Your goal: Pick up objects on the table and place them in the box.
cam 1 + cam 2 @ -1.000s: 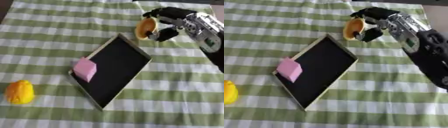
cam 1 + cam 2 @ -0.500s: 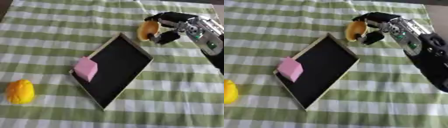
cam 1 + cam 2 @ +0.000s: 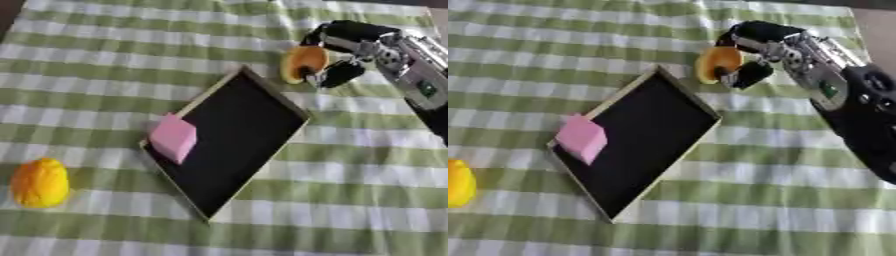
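A green-and-white checked cloth [image 3: 105, 75] covers the tabletop. At centre lies the box [image 3: 236, 130], a shallow black tray set askew, with a pink block [image 3: 173, 137] on its 9 o'clock edge. At 1 o'clock the right hand [image 3: 354, 47] has its fingers curled round an orange round object [image 3: 302, 62], just beyond the box's far corner. A yellow fruit-like object [image 3: 39, 182] lies at 8 o'clock.

No readable text, label, brand or number shows on anything here.
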